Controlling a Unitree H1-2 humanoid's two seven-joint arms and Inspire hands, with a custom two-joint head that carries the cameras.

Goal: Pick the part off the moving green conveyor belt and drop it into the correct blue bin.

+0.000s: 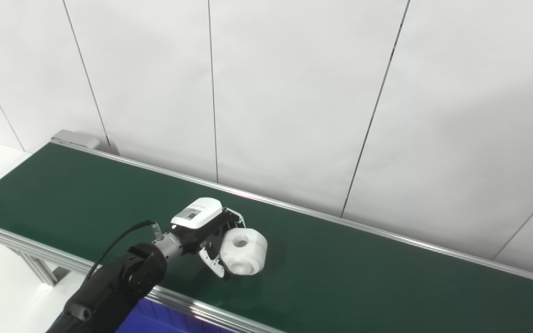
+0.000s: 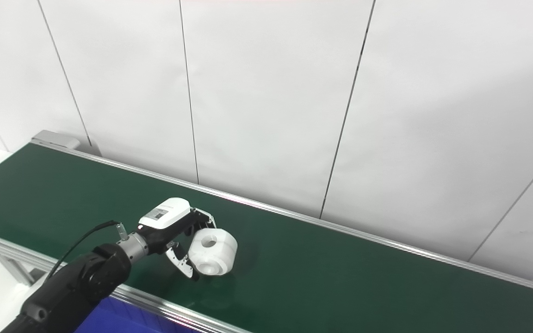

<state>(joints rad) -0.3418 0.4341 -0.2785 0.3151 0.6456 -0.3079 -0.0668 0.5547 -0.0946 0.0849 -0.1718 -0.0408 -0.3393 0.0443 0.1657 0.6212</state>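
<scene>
A white round part (image 1: 244, 252) with a hole in its face is at the near side of the green conveyor belt (image 1: 363, 273). My left hand (image 1: 206, 226) reaches over the belt's near rail and its fingers are closed around the part, thumb below and fingers behind. The part is tilted, with its holed face turned up, and seems to sit just above the belt. Both show in the right eye view too, the hand (image 2: 174, 224) and the part (image 2: 213, 252). My right hand is not in view.
A blue bin (image 1: 155, 319) shows at the bottom edge, just below the belt's near metal rail (image 1: 211, 314). A white panelled wall stands right behind the belt. The belt runs from upper left to lower right.
</scene>
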